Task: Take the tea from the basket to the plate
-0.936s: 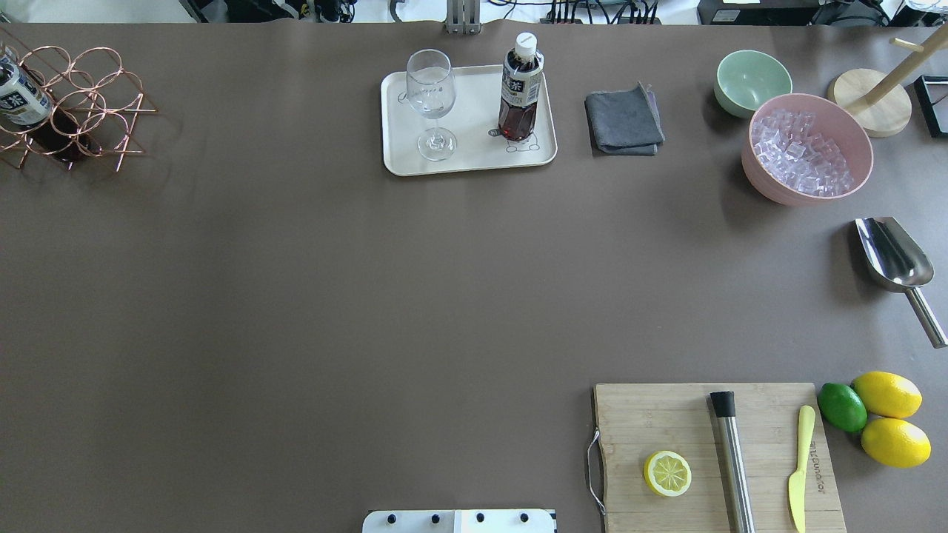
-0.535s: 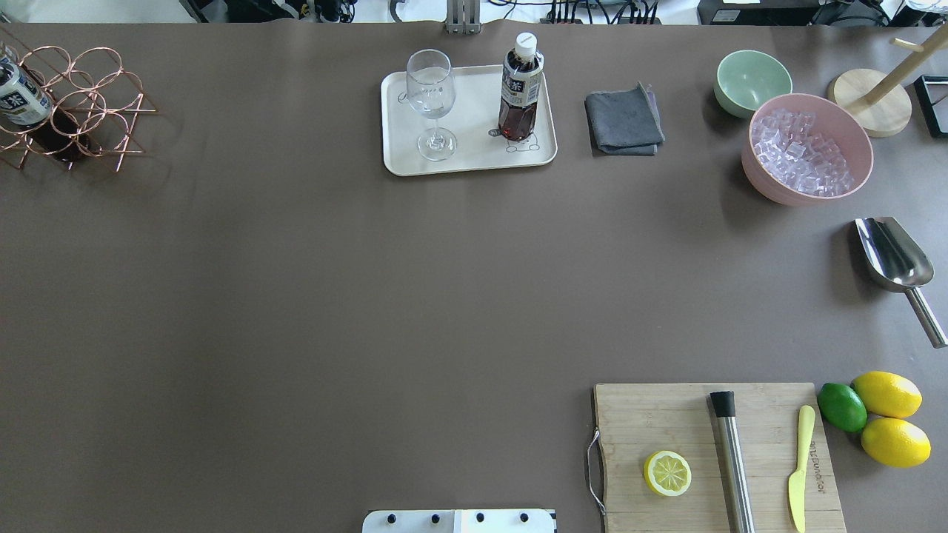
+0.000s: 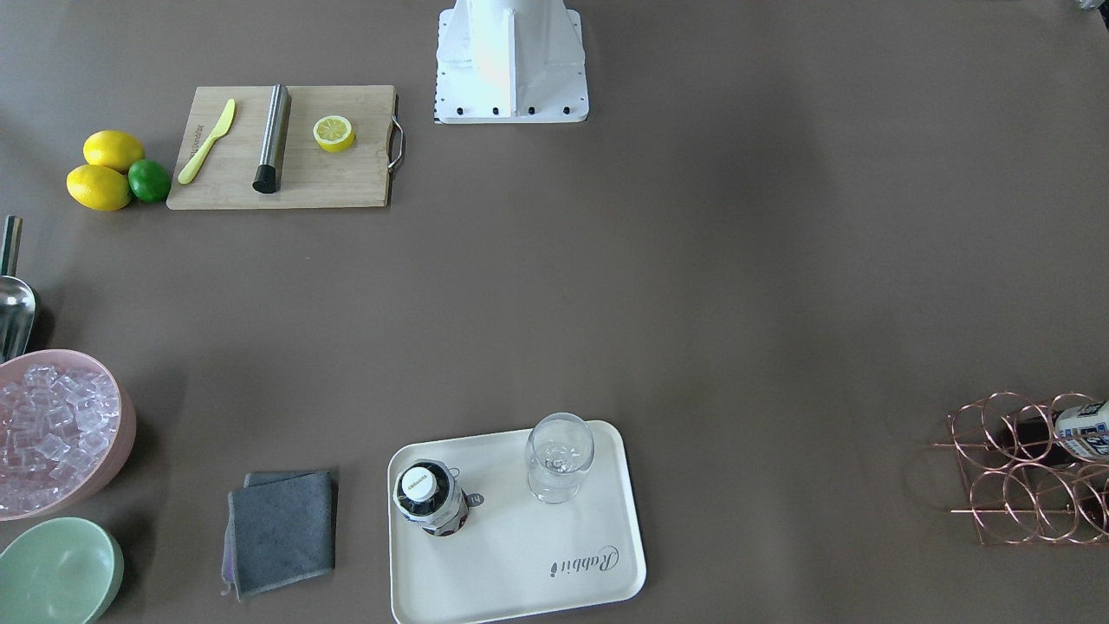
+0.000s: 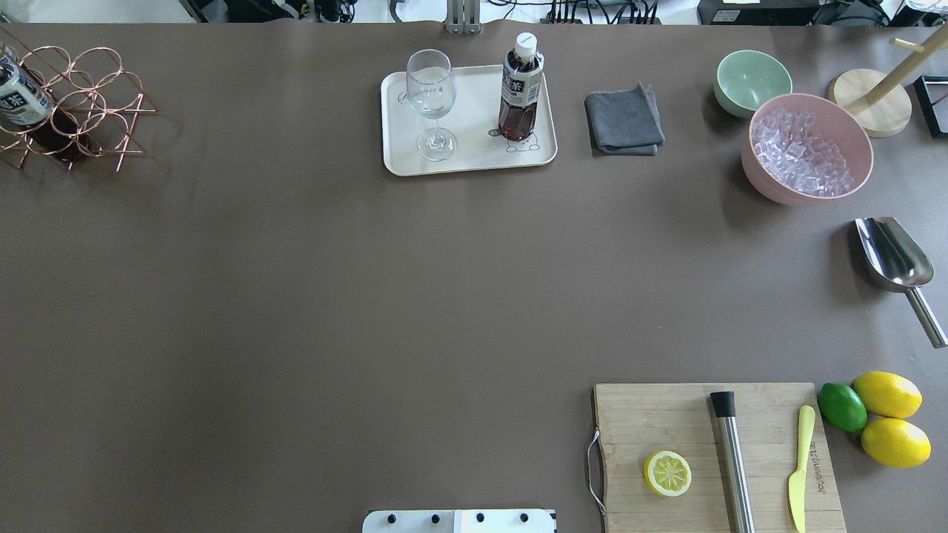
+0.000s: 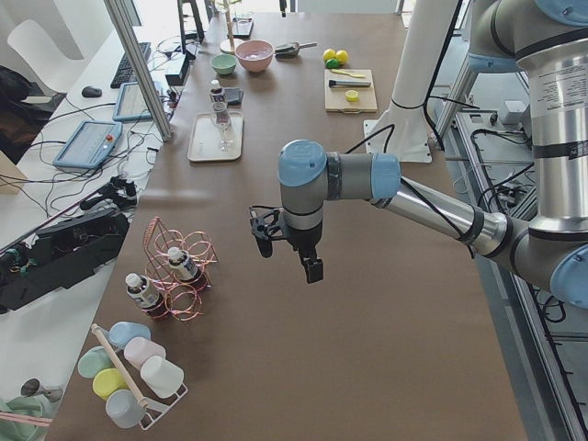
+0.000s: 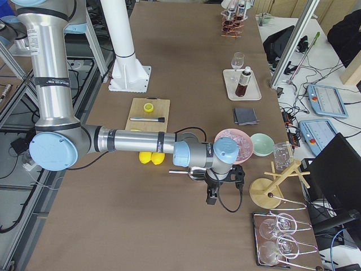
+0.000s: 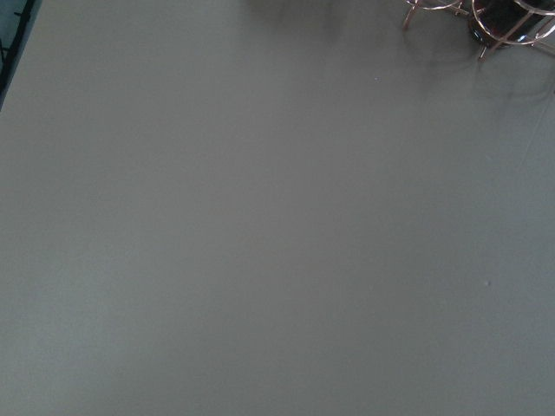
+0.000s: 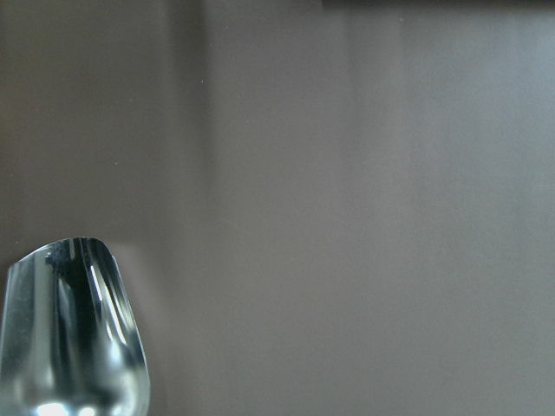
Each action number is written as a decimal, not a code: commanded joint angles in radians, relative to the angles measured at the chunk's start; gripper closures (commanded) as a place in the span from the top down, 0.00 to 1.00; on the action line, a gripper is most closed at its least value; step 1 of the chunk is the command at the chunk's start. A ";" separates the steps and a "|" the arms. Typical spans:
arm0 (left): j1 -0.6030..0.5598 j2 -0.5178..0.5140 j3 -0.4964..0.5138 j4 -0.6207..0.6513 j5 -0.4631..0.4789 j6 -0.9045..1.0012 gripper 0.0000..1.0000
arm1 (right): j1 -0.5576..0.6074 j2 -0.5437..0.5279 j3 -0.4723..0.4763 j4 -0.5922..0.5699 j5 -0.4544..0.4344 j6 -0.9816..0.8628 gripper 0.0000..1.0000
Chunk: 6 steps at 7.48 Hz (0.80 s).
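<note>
I read each arm as plain silver-grey tube links joined by rounded housings with light-blue end caps: left arm (image 5: 432, 207), right arm (image 6: 135, 141). Small black print marks the upper tube of each. A thin black cable (image 6: 189, 130) follows the forearm and hangs in a loop at 6 o'clock below the wrist. The left gripper (image 5: 288, 257) and right gripper (image 6: 223, 189) are black, with slim fingers. A white round column (image 6: 121, 34) rises from a white flared base plate (image 3: 511, 95), which has four black screw heads along its 6 o'clock edge.
</note>
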State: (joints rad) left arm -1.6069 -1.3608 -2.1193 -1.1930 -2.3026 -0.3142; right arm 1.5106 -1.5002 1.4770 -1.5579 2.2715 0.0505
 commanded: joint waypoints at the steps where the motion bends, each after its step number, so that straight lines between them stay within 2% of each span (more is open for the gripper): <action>1: 0.008 0.022 0.057 -0.034 -0.186 0.004 0.98 | -0.015 -0.011 0.009 0.064 -0.004 0.002 1.00; 3: 0.010 -0.003 0.076 -0.042 -0.181 0.006 0.98 | -0.003 -0.023 0.009 0.091 0.000 0.000 1.00; 4: -0.040 0.012 0.079 -0.053 -0.199 0.015 0.98 | 0.006 -0.026 0.008 0.107 0.026 -0.003 1.00; 6: -0.027 -0.009 0.076 -0.056 -0.143 0.229 0.98 | 0.031 -0.028 -0.032 0.107 0.029 -0.001 1.00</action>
State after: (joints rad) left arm -1.6285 -1.3592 -2.0443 -1.2458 -2.4844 -0.2499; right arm 1.5200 -1.5266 1.4758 -1.4568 2.2909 0.0485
